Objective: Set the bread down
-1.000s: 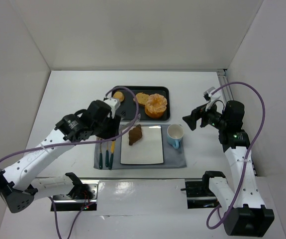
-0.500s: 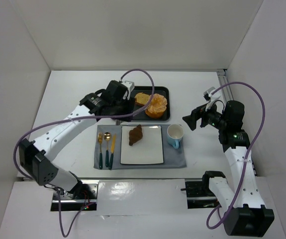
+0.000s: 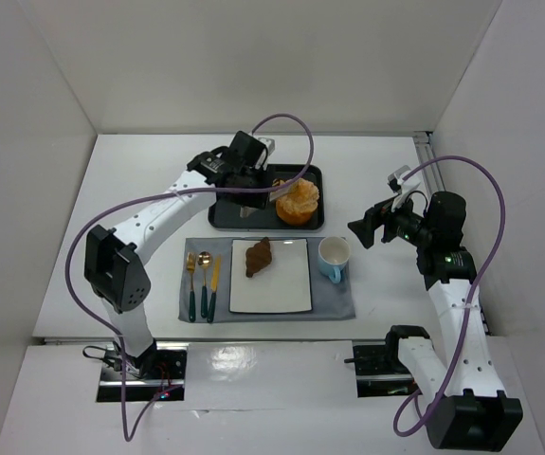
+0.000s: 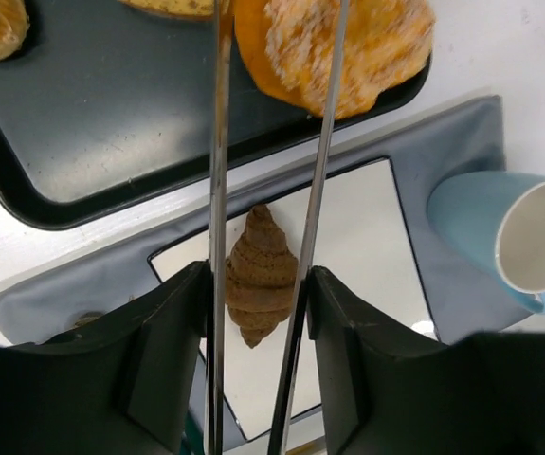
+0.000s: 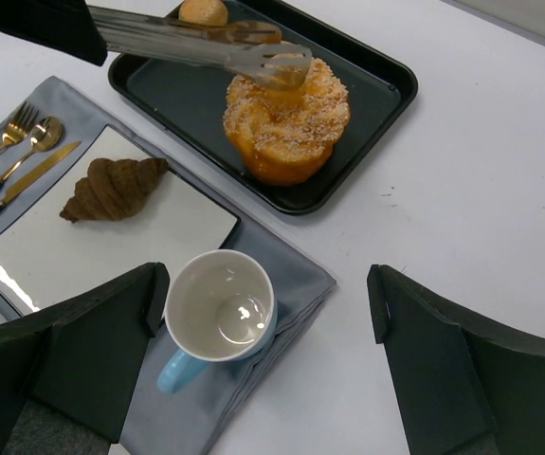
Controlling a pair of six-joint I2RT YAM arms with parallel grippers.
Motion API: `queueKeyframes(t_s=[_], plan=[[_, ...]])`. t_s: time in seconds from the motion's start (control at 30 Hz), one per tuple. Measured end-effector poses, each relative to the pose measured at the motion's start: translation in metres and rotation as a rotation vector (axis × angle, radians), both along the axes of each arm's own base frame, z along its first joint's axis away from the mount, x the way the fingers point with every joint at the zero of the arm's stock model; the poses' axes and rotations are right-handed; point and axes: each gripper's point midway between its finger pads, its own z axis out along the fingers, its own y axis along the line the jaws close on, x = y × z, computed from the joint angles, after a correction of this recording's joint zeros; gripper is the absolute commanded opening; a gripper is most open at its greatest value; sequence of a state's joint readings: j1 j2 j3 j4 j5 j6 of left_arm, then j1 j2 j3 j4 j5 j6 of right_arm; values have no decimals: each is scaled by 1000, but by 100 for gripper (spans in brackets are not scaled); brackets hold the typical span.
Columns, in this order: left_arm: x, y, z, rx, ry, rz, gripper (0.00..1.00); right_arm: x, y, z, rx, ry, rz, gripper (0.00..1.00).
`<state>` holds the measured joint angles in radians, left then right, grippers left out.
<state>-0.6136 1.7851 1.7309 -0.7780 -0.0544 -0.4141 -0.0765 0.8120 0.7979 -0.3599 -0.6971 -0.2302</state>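
**Place setting, lower middle of the overhead view**

A grey placemat (image 3: 338,305) lies on the white table (image 3: 130,180). At its left end a fork (image 3: 190,282), a spoon (image 3: 203,281) and a knife (image 3: 214,282) lie side by side, with gold heads up-frame and dark green handles down-frame. On its right part a light blue mug (image 3: 333,254) stands upright. It is white inside and empty, with its handle toward the bottom edge. White walls (image 3: 253,57) enclose the table.

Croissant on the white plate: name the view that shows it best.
Right wrist: the croissant lies whole, close, unobstructed. Left wrist shows it larger, but the tongs cross its edges. Top external shows it whole but small.
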Motion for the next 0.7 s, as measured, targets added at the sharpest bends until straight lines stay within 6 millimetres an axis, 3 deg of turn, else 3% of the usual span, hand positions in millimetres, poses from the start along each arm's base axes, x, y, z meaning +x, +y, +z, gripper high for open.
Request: queueKeyframes(t_s=[0.3,0.57,0.7], plan=[[-9,6,-17,54,64,-23,45,0,0,0,0,-1,0,99],[-13,10,-20,80,75,-45,1,0,0,0,0,-2,0,99],[-14,10,-20,78,73,-46,0,0,0,0,0,-2,0,99]])
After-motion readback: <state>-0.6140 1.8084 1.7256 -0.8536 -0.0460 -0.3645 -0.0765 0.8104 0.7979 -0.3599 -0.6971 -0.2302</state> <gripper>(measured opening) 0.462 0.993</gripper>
